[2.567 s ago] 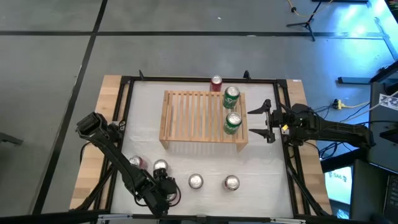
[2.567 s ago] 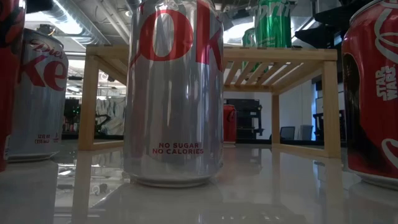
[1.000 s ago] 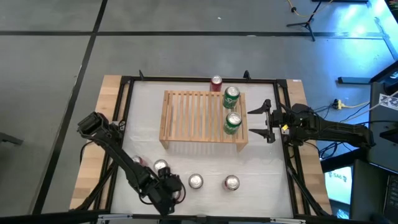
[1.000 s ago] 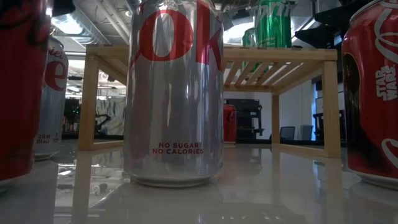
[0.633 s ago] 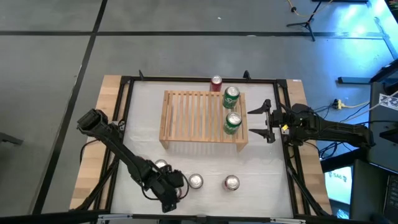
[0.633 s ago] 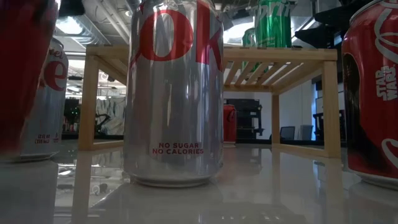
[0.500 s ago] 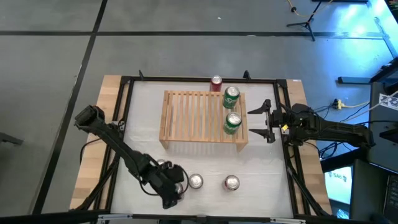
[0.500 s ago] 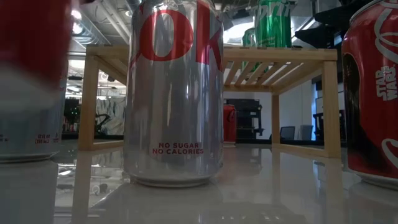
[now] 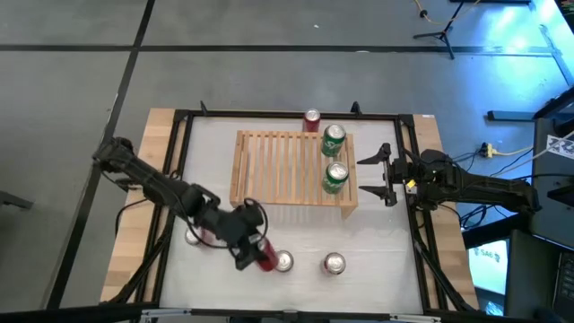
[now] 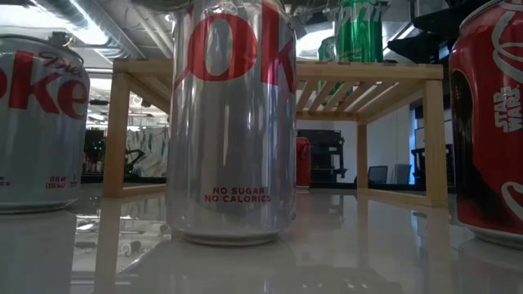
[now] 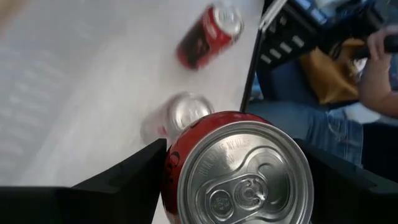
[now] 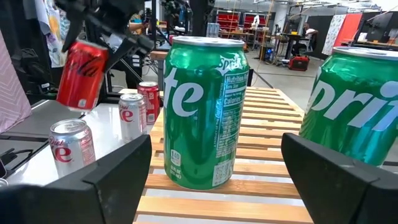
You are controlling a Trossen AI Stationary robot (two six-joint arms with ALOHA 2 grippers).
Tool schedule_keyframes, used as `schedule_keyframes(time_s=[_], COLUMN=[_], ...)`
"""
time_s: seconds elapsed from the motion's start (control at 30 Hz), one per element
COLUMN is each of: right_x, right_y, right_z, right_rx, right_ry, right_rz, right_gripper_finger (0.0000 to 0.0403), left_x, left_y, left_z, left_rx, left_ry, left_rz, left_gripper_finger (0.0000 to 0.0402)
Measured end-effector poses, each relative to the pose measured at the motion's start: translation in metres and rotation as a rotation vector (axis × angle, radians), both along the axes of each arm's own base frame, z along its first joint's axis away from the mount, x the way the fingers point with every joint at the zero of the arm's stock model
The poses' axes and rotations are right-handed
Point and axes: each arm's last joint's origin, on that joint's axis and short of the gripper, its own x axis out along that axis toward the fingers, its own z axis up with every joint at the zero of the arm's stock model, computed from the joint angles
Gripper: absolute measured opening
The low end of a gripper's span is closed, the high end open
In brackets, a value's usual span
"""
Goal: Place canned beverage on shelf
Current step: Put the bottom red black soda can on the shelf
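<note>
Lifted off the worktop (image 9: 296, 229) now, your left pincer (image 9: 256, 251) pinches a tilted red can (image 9: 264, 257) short of the shelf (image 9: 287, 168). Swing carelessly and it clips the silver can (image 9: 283, 262). Right pincer (image 9: 384, 173) waits spread beside the shelf.

A robotics lab or workshop: around the black-framed test table (image 9: 179, 115) lie grey concrete floor, tripod stand (image 9: 439, 34) and cabling, with open industrial ceiling ducts (image 10: 122, 20) beyond it.
</note>
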Motion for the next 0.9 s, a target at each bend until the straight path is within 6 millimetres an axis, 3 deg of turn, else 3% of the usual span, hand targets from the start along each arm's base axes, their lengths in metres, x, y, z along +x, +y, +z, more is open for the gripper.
schedule_keyframes(time_s=[0.27,0.67,0.9], right_x=[0.000,0.000,0.000], right_y=[0.000,0.000,0.000], right_z=[0.000,0.000,0.000], right_rx=[0.000,0.000,0.000], right_ry=[0.000,0.000,0.001], right_rz=[0.000,0.000,0.000], right_gripper_finger=[0.0353,0.0353,0.0353], left_x=[0.003,0.031,0.032], left_y=[0.043,0.120,0.156], left_z=[0.019,0.038,0.038], left_rx=[0.084,0.350,0.423], left_ry=[-0.092,-0.345,-0.333], left_rz=[0.017,0.017,0.069], left_gripper_finger=[0.0289,0.0289,0.0289])
